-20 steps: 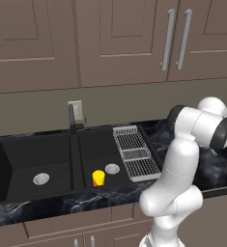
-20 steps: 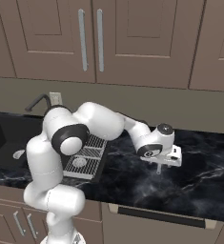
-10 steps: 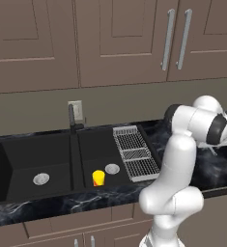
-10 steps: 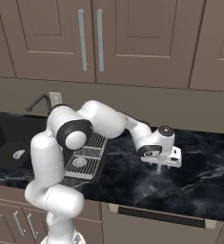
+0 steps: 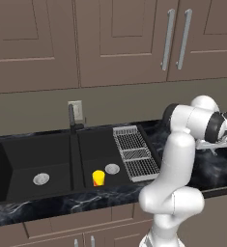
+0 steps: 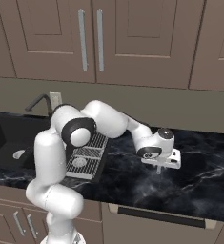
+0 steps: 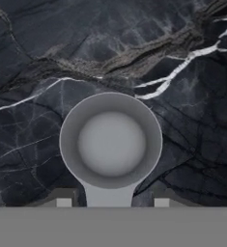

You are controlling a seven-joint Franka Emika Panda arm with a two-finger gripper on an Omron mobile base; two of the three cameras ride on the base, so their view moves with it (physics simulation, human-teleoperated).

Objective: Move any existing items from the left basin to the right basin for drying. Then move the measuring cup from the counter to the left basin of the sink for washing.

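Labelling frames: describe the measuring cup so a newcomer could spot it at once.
Start at the black marble counter right of the sink's white wire rack. Under the gripper lies the measuring cup: a plain grey round bowl with a flat handle, unlike the yellow cup in the basin.

I work in a kitchen: brown cabinets (image 5: 120,43), a black marble counter (image 6: 189,176), a double sink (image 5: 52,154) with faucet (image 5: 72,118).

Upper cabinets (image 5: 110,38): you see brown panelled doors with vertical silver handles (image 5: 175,38).
Wall (image 5: 124,103): plain olive-grey strip beneath those cabinets.
Outlet (image 5: 76,110): on that wall strip.
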